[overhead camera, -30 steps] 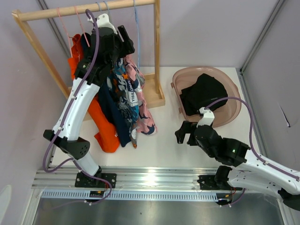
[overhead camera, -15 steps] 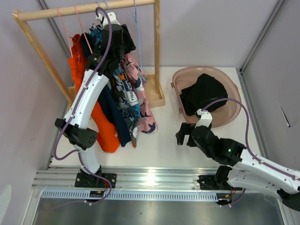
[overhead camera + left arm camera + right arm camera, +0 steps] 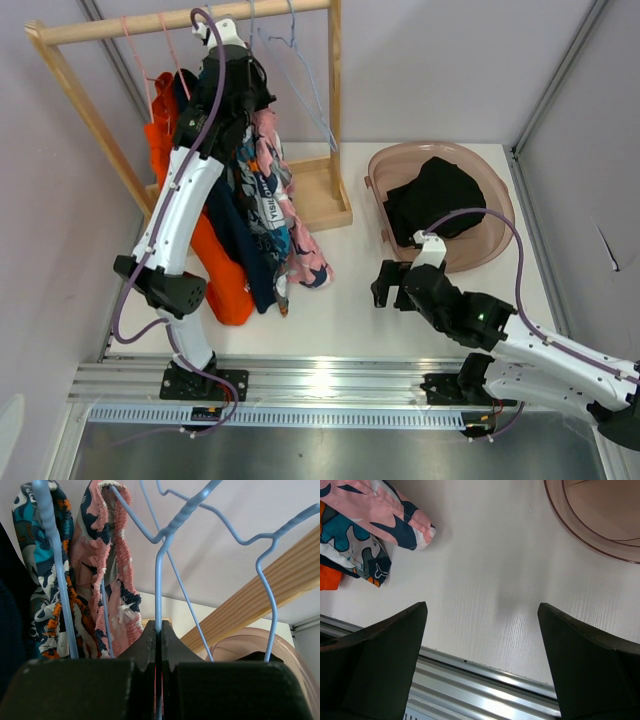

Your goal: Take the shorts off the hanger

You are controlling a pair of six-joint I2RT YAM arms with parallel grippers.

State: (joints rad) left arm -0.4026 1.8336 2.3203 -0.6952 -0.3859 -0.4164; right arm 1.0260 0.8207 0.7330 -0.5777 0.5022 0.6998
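From above, four shorts are hanging on the rack (image 3: 200,17): orange shorts (image 3: 222,285), navy shorts (image 3: 238,235), teal print shorts (image 3: 262,195) and pink floral shorts (image 3: 300,250). Their long axis is running vertical, with waistbands up by the rail and legs pointing down to the table (image 3: 340,300). A fifth, the black shorts (image 3: 435,195), is lying crumpled in the basin (image 3: 400,160) at the right, so its direction cannot be told. The left arm (image 3: 180,200) is reaching up among the hanging shorts, and one bare blue hanger (image 3: 310,90) is hanging tilted beside it. The right gripper (image 3: 388,285) is hovering over the table between the basin and the pink floral legs. In the left wrist view, the left gripper (image 3: 158,630) is clamping its jaws tight on the wire of a blue hanger; the elastic waistbands of the pink floral and teal print shorts are hanging just left of it. In the right wrist view, the right gripper is holding its jaws wide apart over bare table with nothing between them, while three shorts ends are lying at the upper left and the basin rim at the upper right.
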